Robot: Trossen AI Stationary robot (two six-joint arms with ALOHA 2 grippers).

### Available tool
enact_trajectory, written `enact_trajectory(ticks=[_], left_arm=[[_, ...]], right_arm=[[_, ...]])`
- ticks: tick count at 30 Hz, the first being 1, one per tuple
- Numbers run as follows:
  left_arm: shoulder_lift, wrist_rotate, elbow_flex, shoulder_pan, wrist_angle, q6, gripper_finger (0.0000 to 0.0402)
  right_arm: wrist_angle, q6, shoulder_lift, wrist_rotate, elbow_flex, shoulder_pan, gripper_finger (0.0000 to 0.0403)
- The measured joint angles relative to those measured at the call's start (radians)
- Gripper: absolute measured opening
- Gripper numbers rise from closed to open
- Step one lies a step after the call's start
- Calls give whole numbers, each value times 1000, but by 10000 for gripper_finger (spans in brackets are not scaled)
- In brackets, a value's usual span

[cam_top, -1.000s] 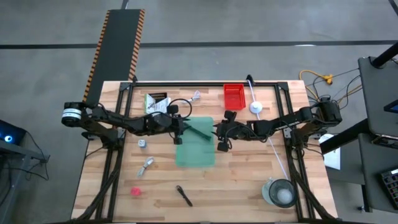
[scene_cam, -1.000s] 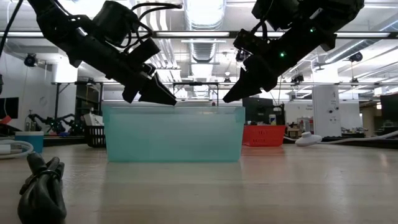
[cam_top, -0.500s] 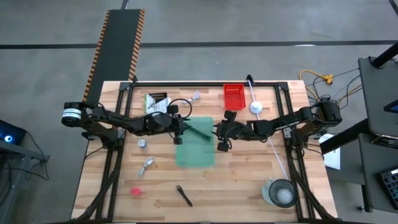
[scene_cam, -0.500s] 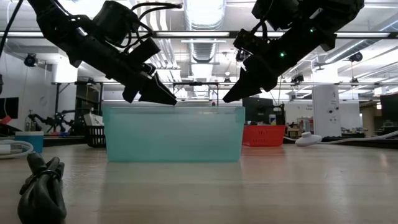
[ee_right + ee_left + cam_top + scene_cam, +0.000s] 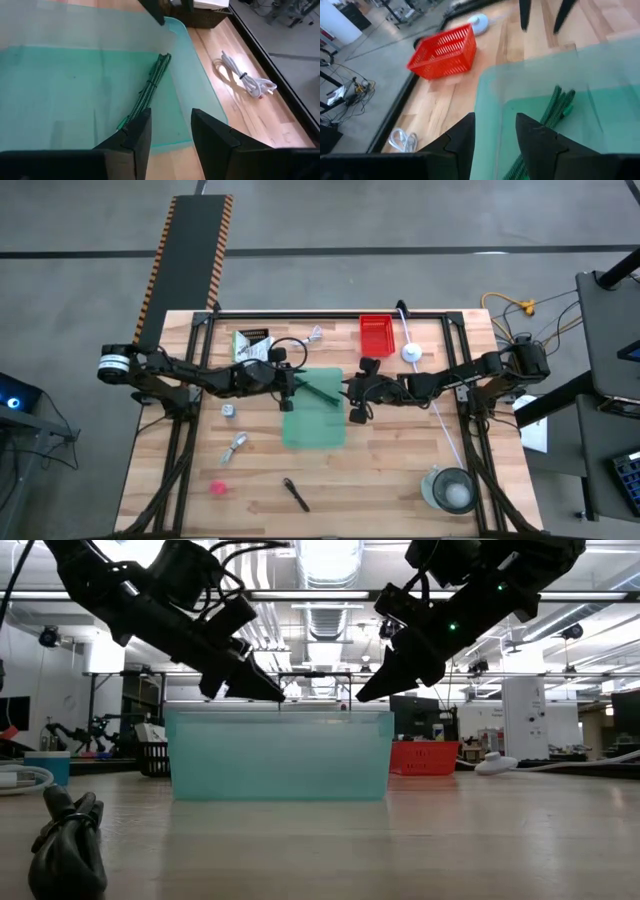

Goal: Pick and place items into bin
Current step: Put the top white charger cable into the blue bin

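Currently I log both grippers, left gripper (image 5: 287, 392) and right gripper (image 5: 355, 405), poised at opposite rims of the translucent teal plastic bin (image 5: 314, 432), jaws apart, empty. Green braided cord (image 5: 147, 90) lies inside. Next pick, I judge: the white coiled cable (image 5: 246, 79) beside the bin.

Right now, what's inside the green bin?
Inside the green bin lies one green braided cable, stretched diagonally across the back half. The rest of its floor looks bare through the translucent sides; the near corners are hidden behind each hand's fingers.
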Motion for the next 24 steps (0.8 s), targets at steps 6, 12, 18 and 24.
enact_trajectory(ticks=[6, 12, 18, 24], left_arm=[[-16, 0, -4, 0, -5, -2, 126], [-79, -1, -10, -1, -21, -27, 126], [-174, -1, -56, -1, -66, -56, 126], [-245, -1, -97, -1, -74, -57, 126]], right_arm=[[43, -76, 0, 0, 0, -2, 118], [98, -100, 0, -11, 10, -48, 118], [95, -113, 0, -70, 13, -143, 127], [95, -143, 0, -209, 59, -239, 138]])
